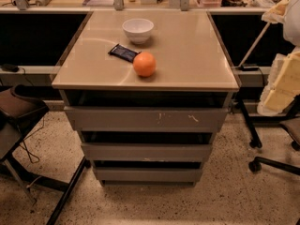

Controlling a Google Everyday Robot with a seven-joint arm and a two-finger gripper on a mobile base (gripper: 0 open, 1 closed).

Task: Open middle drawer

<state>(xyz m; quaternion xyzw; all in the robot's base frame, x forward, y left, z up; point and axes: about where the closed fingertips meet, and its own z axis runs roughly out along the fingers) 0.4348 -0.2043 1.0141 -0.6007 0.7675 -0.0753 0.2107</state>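
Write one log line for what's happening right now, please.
task: open middle drawer | middle drawer: shut, untouched | gripper: at right edge of view | top: bowl, orange, packet

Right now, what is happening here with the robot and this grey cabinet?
A one-arm robot is meant to open the middle drawer of the grey cabinet. Its gripper hangs at the right edge of the view, beside the cabinet and apart from every drawer front. The middle drawer does not look pulled out yet. On top of the cabinet sit a white bowl, an orange and a dark packet.
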